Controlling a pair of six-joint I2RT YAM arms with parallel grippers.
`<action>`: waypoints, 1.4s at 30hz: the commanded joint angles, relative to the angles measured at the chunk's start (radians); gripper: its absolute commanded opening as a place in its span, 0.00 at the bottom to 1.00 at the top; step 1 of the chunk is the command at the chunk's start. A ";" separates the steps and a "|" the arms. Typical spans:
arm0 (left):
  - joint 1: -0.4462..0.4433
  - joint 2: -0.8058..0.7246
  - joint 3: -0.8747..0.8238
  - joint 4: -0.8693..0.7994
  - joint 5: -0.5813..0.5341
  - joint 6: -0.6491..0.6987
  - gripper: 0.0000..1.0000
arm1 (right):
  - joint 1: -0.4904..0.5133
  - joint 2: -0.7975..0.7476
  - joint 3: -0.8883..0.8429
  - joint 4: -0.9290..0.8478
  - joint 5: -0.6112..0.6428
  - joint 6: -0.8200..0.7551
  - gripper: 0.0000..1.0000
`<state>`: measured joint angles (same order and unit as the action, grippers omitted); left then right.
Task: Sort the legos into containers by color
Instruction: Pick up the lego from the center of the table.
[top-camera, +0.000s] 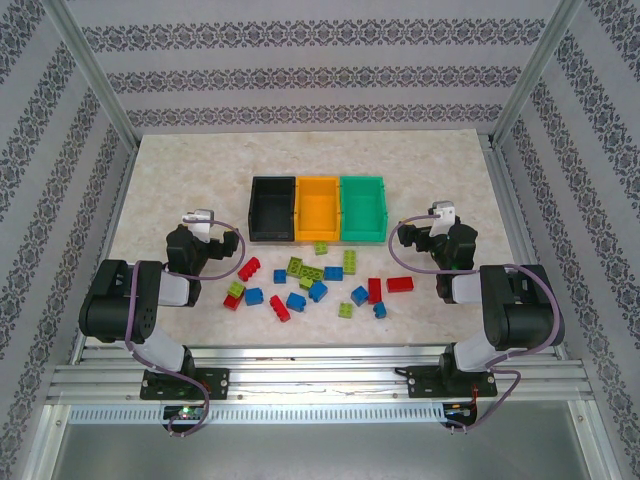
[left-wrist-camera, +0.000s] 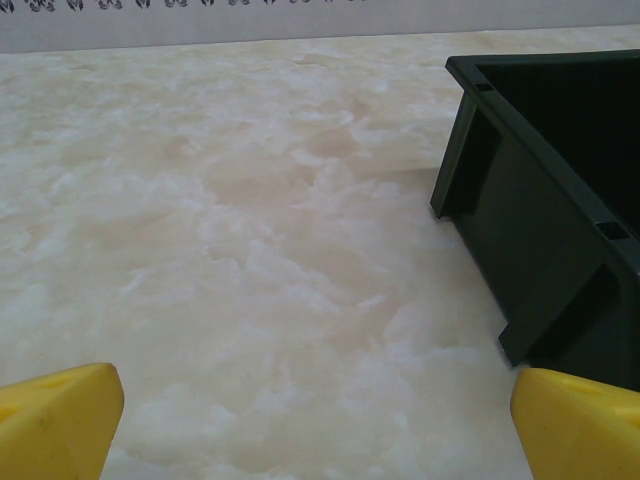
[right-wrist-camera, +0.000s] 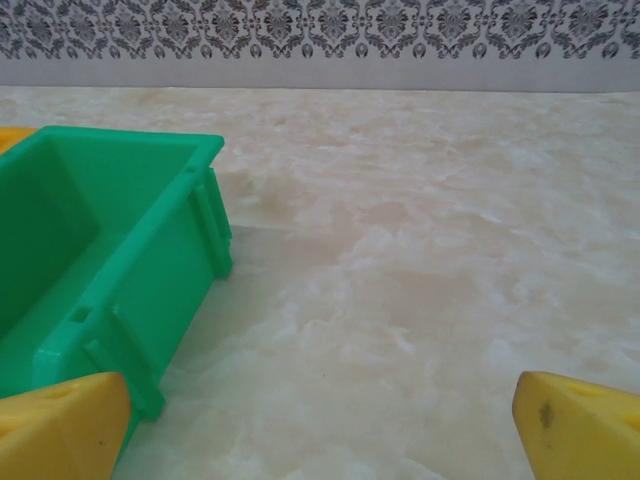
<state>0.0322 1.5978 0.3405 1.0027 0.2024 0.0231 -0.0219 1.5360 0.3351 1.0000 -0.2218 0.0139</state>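
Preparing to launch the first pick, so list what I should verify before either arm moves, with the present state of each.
1. Left gripper open and empty: ok.
2. Right gripper open and empty: ok.
3. Black bin, orange bin and green bin upright, side by side: ok.
4. Bins free of bricks: ok as far as their insides show.
5. Legos loose on the table between the arms, in front of the bins: ok.
6. Each brick separate enough to grasp alone: cannot tell; several lie close together, and one lime brick sits right by the orange bin's front wall.
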 joint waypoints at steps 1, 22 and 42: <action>-0.010 -0.022 -0.015 0.043 0.010 0.027 1.00 | 0.031 -0.045 -0.030 0.037 0.059 -0.037 0.98; -0.014 -0.761 0.136 -0.982 0.023 -0.591 0.99 | 0.073 -0.650 0.183 -0.926 -0.151 0.534 0.96; -0.014 -0.327 0.766 -1.675 0.227 -0.461 1.00 | 0.636 -0.053 0.540 -1.452 0.235 0.429 0.65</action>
<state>0.0151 1.2228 1.0771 -0.6170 0.3405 -0.4438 0.6113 1.4517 0.8444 -0.4347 -0.0452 0.4389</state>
